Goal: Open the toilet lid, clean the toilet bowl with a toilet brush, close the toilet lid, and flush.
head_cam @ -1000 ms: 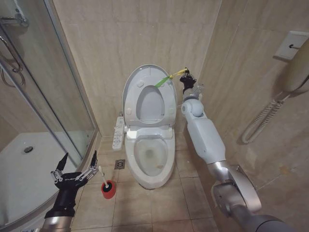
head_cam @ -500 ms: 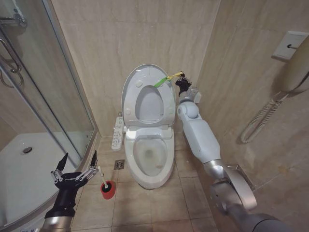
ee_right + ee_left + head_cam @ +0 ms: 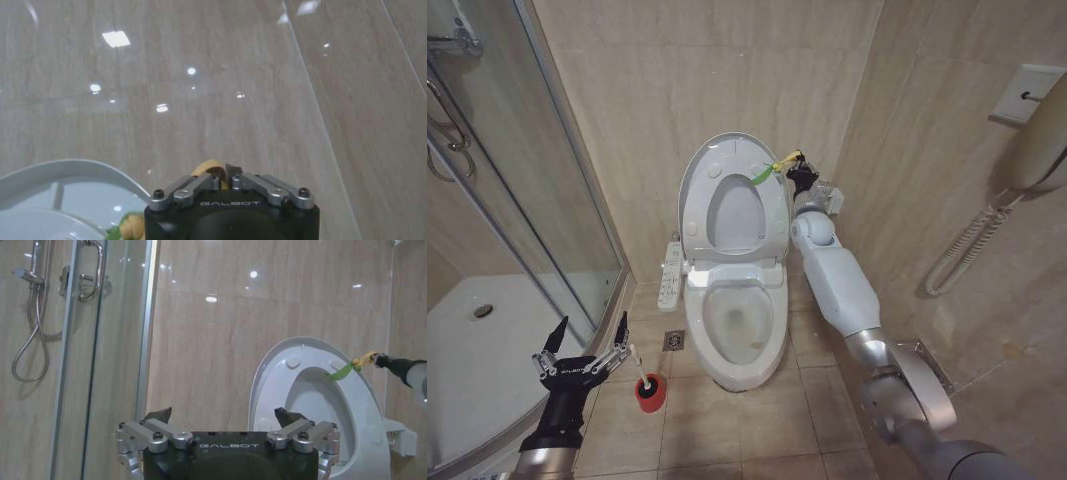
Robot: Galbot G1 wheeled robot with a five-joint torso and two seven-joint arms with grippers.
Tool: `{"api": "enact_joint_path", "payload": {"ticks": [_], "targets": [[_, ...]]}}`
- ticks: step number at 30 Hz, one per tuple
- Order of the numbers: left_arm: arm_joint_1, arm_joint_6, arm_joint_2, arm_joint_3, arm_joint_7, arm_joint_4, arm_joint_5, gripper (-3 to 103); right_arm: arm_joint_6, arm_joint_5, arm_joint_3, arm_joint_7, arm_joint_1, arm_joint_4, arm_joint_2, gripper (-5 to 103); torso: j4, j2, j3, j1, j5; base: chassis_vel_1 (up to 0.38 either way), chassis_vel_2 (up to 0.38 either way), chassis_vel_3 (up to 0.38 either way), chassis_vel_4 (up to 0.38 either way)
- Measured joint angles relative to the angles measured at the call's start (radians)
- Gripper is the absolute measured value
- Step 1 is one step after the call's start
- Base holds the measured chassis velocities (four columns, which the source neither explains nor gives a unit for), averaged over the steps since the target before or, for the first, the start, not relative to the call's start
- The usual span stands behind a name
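Standing upright, glossy white toilet lid (image 3: 727,165) with green-yellow tag (image 3: 772,168).

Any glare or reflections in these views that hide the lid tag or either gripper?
Head view: even light, the tag and right gripper clear of glare. Left wrist view: lamp spots on the wall tiles, away from the lid; left gripper unobscured. Right wrist view: bright spots on the tiles above the gripper, not on it.
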State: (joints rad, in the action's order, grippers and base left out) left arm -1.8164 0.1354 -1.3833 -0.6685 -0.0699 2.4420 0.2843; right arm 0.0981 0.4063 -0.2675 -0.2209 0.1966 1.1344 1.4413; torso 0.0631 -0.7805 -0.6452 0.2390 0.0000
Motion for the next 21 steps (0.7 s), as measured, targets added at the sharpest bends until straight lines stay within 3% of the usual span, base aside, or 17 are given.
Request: {"api": "enact_joint_path", "payload": {"ticks": [5, 6, 13, 14, 19, 20, 21], "targets": [[0.000, 0.000, 0.000, 0.000, 0.000, 0.000, 0.000, 100, -0.029, 0.027, 0.015, 0.000, 0.040, 0.079, -0.031, 1, 0.0000, 0.000, 0.000, 0.000, 0.0000, 0.000, 0.000, 0.000, 0.000], [0.000, 0.000, 0.000, 0.000, 0.000, 0.000, 0.000, 100, -0.050, 0.032, 0.019, 0.000, 0.056, 0.108, -0.042, 28, 0.0000, 0.000, 0.000, 0.000, 0.0001, 0.000, 0.000, 0.000, 0.000], [0.000, 0.000, 0.000, 0.000, 0.000, 0.000, 0.000, 100, -0.098, 0.051, 0.032, 0.000, 0.138, 0.210, -0.099, 28, -0.0002, 0.000, 0.000, 0.000, 0.0001, 0.000, 0.000, 0.000, 0.000], [0.000, 0.000, 0.000, 0.000, 0.000, 0.000, 0.000, 100, -0.108, 0.059, 0.033, -0.001, 0.158, 0.234, -0.112, 55, -0.0001, 0.000, 0.000, 0.000, 0.0001, 0.000, 0.000, 0.000, 0.000], [0.000, 0.000, 0.000, 0.000, 0.000, 0.000, 0.000, 100, -0.150, 0.102, 0.034, -0.007, 0.245, 0.339, -0.160, 55, 0.0000, 0.000, 0.000, 0.000, 0.0002, 0.000, 0.000, 0.000, 0.000], [0.000, 0.000, 0.000, 0.000, 0.000, 0.000, 0.000, 100, -0.154, 0.109, 0.034, -0.009, 0.266, 0.364, -0.170, 82, 0.0000, 0.000, 0.000, 0.000, 0.0003, 0.000, 0.000, 0.000, 0.000], [0.000, 0.000, 0.000, 0.000, 0.000, 0.000, 0.000, 100, -0.155, 0.111, 0.034, -0.009, 0.271, 0.371, -0.172, 82, -0.0001, 0.000, 0.000, 0.000, 0.0003, 0.000, 0.000, 0.000, 0.000]]}}
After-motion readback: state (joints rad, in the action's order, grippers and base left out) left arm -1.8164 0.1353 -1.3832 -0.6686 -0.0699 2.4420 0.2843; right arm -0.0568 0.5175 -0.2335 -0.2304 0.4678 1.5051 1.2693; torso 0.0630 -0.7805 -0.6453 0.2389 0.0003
